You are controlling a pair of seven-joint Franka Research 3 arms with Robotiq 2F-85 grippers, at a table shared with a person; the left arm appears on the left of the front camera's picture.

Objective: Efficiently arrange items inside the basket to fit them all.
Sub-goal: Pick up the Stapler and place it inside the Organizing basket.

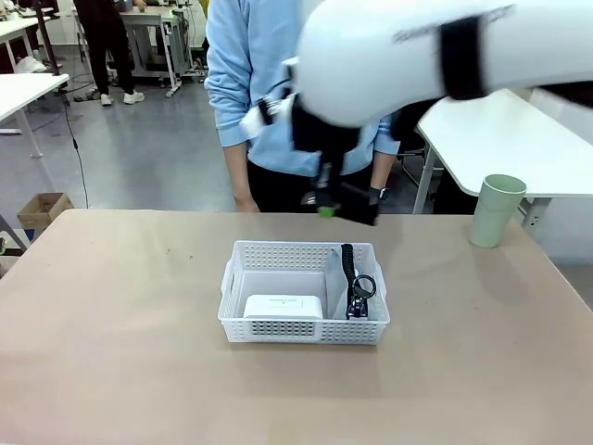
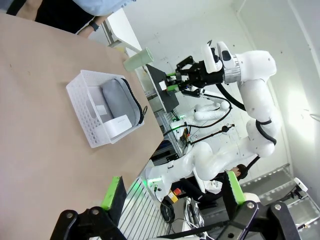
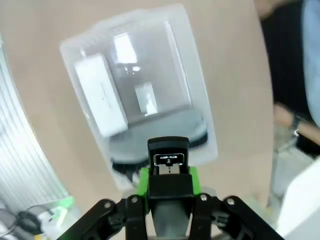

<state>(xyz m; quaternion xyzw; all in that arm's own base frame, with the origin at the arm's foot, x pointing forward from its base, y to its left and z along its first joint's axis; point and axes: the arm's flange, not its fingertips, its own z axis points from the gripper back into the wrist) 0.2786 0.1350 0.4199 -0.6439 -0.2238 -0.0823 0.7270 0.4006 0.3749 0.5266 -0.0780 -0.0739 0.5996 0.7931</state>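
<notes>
The white perforated basket (image 1: 241, 278) sits mid-table. Inside it, a small white box (image 1: 283, 306) lies at the near left, and the grey pouch (image 1: 335, 278) stands on edge at the right with its black strap (image 1: 348, 264). Above the basket's far side, my right gripper (image 1: 326, 204) is shut on the black stapler (image 1: 361, 209). In the right wrist view the stapler (image 3: 168, 150) hangs over the pouch (image 3: 160, 135), with the box (image 3: 100, 92) beyond. The pale green cup (image 1: 498, 210) stands on the table at the far right. My left gripper (image 2: 174, 190) is open and holds nothing, off beyond the table's edge.
A person in a light blue top stands at the far edge behind the basket, one hand (image 3: 285, 117) hanging near the table edge. A white side table (image 1: 500, 148) stands behind the cup. Bare tabletop (image 1: 111, 315) surrounds the basket.
</notes>
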